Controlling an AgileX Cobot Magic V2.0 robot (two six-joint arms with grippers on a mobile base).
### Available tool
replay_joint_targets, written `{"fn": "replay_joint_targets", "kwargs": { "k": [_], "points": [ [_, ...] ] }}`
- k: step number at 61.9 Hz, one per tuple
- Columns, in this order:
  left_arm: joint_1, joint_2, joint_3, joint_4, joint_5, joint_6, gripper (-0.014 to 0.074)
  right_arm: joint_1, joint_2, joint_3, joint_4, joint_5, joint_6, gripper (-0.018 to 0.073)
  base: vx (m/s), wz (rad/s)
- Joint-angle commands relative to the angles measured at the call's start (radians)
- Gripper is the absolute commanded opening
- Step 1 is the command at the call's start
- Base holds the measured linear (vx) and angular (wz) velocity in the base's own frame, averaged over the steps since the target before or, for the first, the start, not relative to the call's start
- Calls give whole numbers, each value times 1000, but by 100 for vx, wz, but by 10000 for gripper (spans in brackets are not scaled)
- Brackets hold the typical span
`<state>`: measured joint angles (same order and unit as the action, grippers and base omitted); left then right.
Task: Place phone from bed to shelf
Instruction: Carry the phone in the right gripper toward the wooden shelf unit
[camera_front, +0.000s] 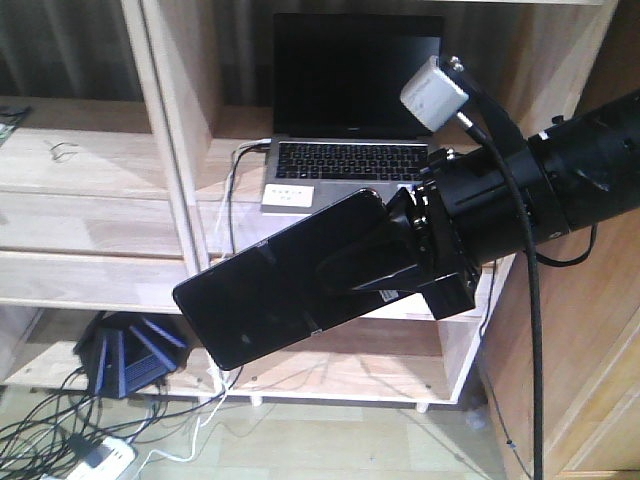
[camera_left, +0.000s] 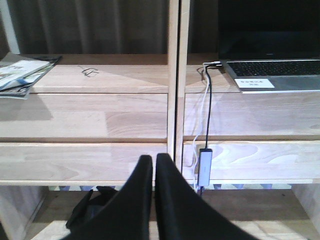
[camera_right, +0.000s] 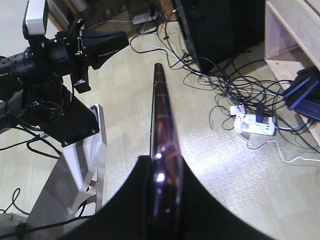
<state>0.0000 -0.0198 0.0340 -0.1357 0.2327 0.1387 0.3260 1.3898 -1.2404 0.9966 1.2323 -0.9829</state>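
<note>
The black glossy phone (camera_front: 270, 285) hangs tilted in the air in front of the pale-wood shelf (camera_front: 100, 160), its free end pointing down-left. My right gripper (camera_front: 400, 250) is shut on its right end. In the right wrist view the phone (camera_right: 161, 115) shows edge-on with a rose-gold rim, pinched between the two black fingers of the right gripper (camera_right: 165, 167). My left gripper (camera_left: 153, 161) is shut with nothing between its fingers and faces a shelf board (camera_left: 100, 115). The bed is out of view.
An open grey laptop (camera_front: 345, 110) with a white label and cables sits in the shelf's right compartment. Magazines (camera_left: 22, 75) lie on the left board. A USB hub (camera_left: 204, 162) dangles from a board edge. Below are a blue object (camera_front: 130, 350), a power strip (camera_right: 255, 125) and tangled floor cables.
</note>
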Motion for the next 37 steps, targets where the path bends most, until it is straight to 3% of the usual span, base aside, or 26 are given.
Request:
{"fn": "replay_joint_targets", "kwargs": {
  "k": [1,37],
  "points": [
    [-4,-6,2,-10,-74,-4,1,-2,-36,-26,85,57,-4,-4,9,-13],
    [-4,-6,2,-10,-74,-4,1,-2,-36,-26,85,57,-4,-4,11,-7]
  ]
}}
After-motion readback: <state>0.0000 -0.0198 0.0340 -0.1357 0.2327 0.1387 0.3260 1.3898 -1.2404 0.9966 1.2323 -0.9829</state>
